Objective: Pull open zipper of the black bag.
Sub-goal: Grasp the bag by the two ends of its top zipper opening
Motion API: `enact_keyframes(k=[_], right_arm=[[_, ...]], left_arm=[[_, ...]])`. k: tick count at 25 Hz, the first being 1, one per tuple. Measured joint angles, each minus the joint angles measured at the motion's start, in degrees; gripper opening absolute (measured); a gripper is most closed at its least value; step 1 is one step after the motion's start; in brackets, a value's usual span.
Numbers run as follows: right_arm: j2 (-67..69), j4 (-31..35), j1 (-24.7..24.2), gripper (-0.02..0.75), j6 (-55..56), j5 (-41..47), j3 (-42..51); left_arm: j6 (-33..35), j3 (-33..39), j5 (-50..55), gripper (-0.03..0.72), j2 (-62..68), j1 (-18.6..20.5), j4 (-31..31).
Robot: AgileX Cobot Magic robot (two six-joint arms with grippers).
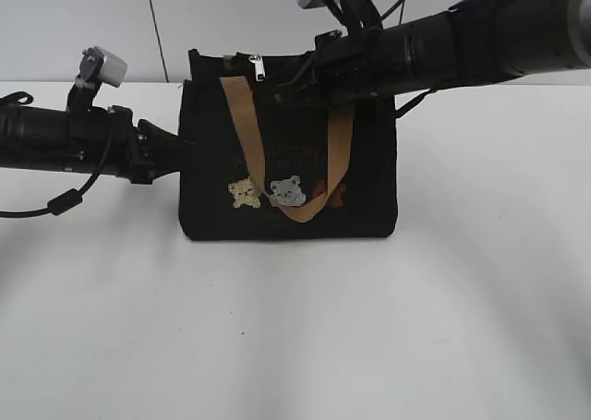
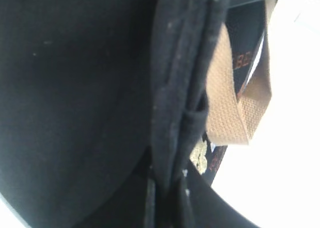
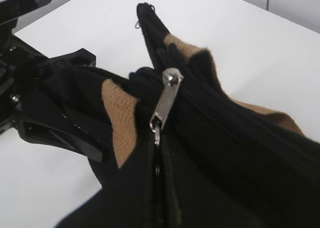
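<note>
The left jaws (image 1: 181, 145) are clamped on the left side seam of the small boxy black fabric bag (image 1: 288, 219); in the left wrist view a thick folded ridge of the cloth runs between them. The right jaws, near the bag's top edge in the exterior view, are closed together; their tips are out of sight and whether they pinch anything cannot be told.

The bag stands upright on the white desk (image 1: 295, 328), toward its far edge and about midway along it. Its cloth is matte and slightly fuzzy. A tan webbing handle (image 1: 295, 175), coarsely woven, hangs in a loop down the front, over small cartoon bear pictures (image 1: 288, 192). The black zipper (image 3: 220, 119) runs along the top, its teeth closed in the stretch shown by the right wrist view; the small silver metal pull (image 3: 166, 98) lies near the bag's left end.

The desk is smooth and plain, with a pale panelled wall (image 1: 92, 23) behind it. Both arms are cut off at the frame edges.
</note>
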Motion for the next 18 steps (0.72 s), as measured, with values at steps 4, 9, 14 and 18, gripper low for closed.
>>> enact_keyframes(k=[4, 9, 14, 18], right_arm=[[-0.7, -3.2, -0.2, -0.015, 1.8, -0.4, 0.0], [-3.2, -10.4, -0.2, -0.015, 7.5, -1.9, 0.0], [-6.5, -17.9, -1.9, -0.015, 14.9, -2.7, 0.0], [-8.1, -24.0, -5.0, -0.015, 20.9, -1.6, 0.0]], left_arm=[[0.0, 0.0, 0.0, 0.028, 0.0, 0.0, 0.0], [0.0, 0.0, 0.0, 0.028, 0.0, 0.0, 0.1], [0.0, 0.0, 0.0, 0.028, 0.0, 0.0, 0.1], [0.0, 0.0, 0.0, 0.028, 0.0, 0.0, 0.1]])
